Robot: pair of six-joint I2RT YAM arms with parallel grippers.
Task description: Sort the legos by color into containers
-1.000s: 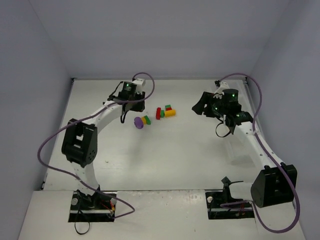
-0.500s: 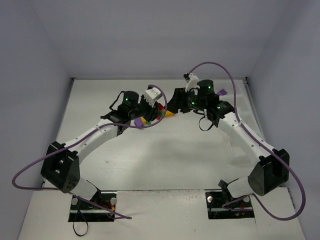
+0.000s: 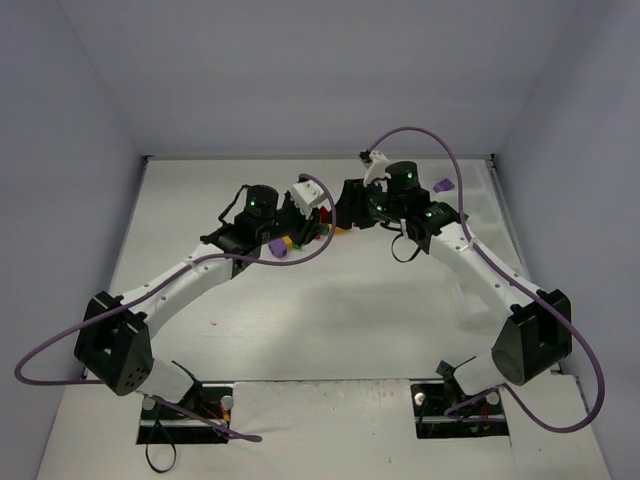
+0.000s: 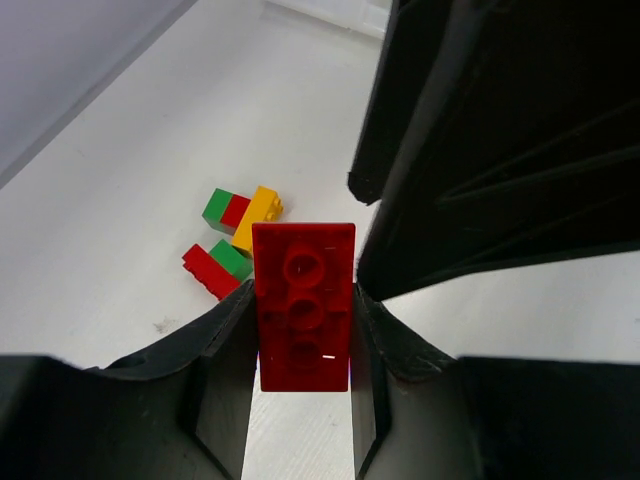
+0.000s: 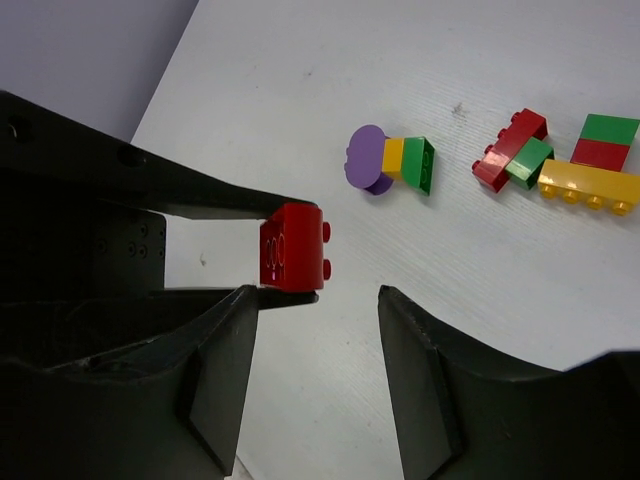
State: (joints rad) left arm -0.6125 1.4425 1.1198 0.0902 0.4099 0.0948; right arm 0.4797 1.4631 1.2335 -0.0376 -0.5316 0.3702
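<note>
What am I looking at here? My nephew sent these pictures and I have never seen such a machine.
These are two white robot arms bolted to a white table, each ending in a black two-finger gripper. The wide picture comes from a fixed camera above and behind the arms. The two close ones come from cameras on the wrists, so the dark shapes at their edges are each gripper's own fingers and the other's. The left gripper is shut on a small red studded plastic brick. The right gripper is open, close by, and holds nothing. On the table lie more small bricks: a long yellow one, red and green ones, and a round purple piece. Clear sorting containers show at the right of the table in the wide picture.
</note>
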